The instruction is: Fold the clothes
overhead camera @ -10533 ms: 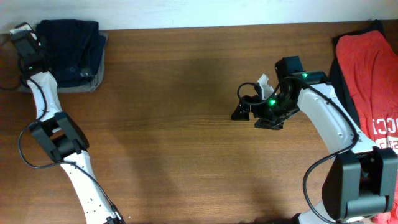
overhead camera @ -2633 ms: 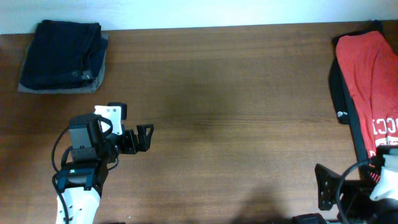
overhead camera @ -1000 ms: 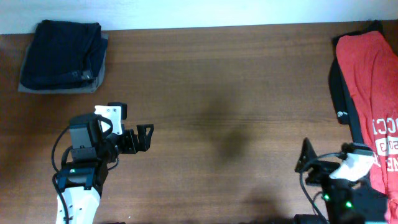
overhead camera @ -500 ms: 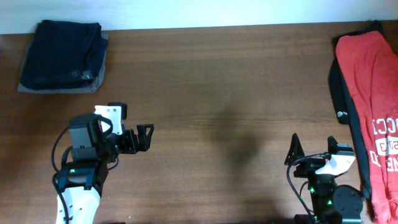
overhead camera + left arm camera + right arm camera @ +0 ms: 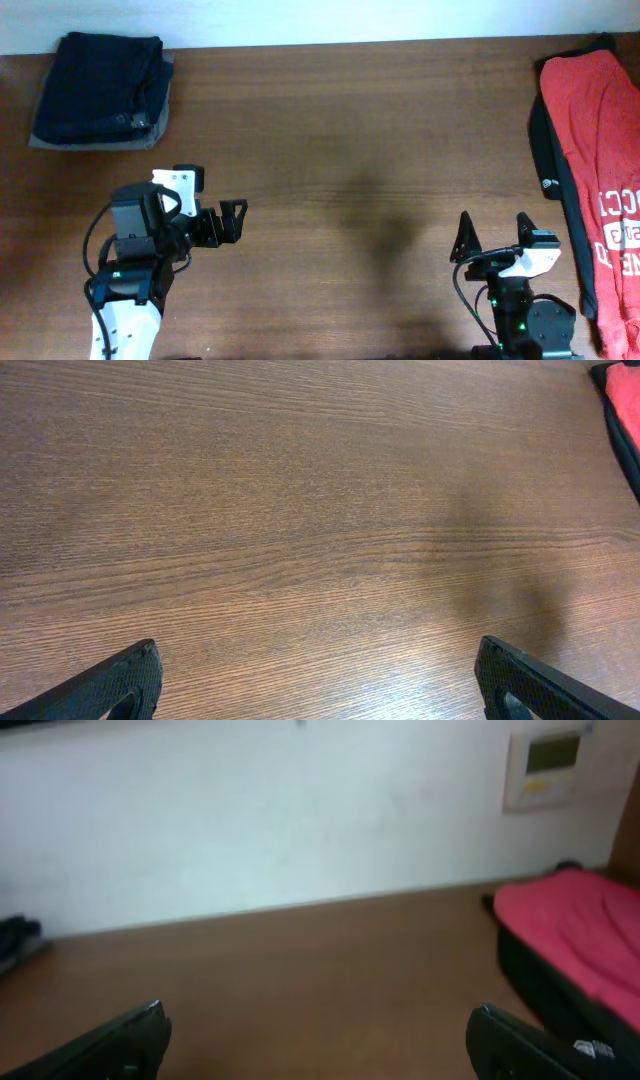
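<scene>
Two arms, both raised well above the table's (image 5: 350, 130) near part. Left gripper (image 5: 238, 222) sits over the table's near-left part and points toward its middle. The jaws are spread as wide as they go, with nothing between them; the left wrist view shows only bare wood grain between the two black fingertips (image 5: 110, 685). Right gripper (image 5: 492, 235) is at the table's near-right part, aimed toward the far edge. Its jaws are likewise fully apart and holding nothing, and the wrist view looks across the tabletop to a white wall (image 5: 250, 810) with a small panel (image 5: 545, 765) at upper right; that view is blurred. Navy shorts (image 5: 95, 85) lie at the table's far-left corner, folded into a compact, roughly rectangular bundle, well apart from both grippers. They rest on a grey garment (image 5: 60, 143), which shows as a strip along the bundle's near and right sides. Red T-shirt (image 5: 590, 120) lies along the table's right edge, with white lettering at its near end, draped over a dark garment (image 5: 540, 140) that shows along its left side. The table's middle is plain brown wood with a faint shadow patch.
</scene>
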Tool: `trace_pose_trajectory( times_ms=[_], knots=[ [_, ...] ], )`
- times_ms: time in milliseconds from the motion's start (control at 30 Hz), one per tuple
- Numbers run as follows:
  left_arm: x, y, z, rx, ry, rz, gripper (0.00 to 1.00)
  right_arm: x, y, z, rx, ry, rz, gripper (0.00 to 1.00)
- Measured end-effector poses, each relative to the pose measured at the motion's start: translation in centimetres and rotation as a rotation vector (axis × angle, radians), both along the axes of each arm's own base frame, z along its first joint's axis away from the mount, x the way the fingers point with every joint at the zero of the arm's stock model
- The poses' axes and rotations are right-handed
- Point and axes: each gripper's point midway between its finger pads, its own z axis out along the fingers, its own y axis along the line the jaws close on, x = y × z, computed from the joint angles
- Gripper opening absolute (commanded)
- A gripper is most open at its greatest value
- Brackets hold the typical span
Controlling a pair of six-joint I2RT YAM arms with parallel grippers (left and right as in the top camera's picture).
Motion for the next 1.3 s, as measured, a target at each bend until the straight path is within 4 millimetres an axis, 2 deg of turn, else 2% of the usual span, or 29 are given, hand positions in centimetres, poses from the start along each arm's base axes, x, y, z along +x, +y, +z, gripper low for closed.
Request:
trace_pose_trajectory(
  times_ms=[133,433,633,767,900,1300],
  knots=[
    [0.0,0.0,0.0,0.000,0.000,0.000,1.00,0.4,-0.1,0.6,-0.001,-0.071,-0.008,0.99],
    [0.0,0.0,0.0,0.000,0.000,0.000,1.00,1.3,0.1,-1.5,-0.001,-0.110,0.003,0.99],
    [0.0,0.0,0.0,0.000,0.000,0.000,1.00,1.3,0.2,-1.9,-0.004,-0.095,0.007,0.99],
    [0.0,0.0,0.0,0.000,0.000,0.000,1.00,1.4,0.3,-3.2,-0.007,-0.040,0.008,0.99],
    [0.0,0.0,0.0,0.000,0.000,0.000,1.00,1.3,0.3,-5.9,-0.013,0.068,0.008,0.99],
    [0.0,0.0,0.0,0.000,0.000,0.000,1.00,1.3,0.3,-5.9,-0.059,0.068,0.011,0.99]
  ],
)
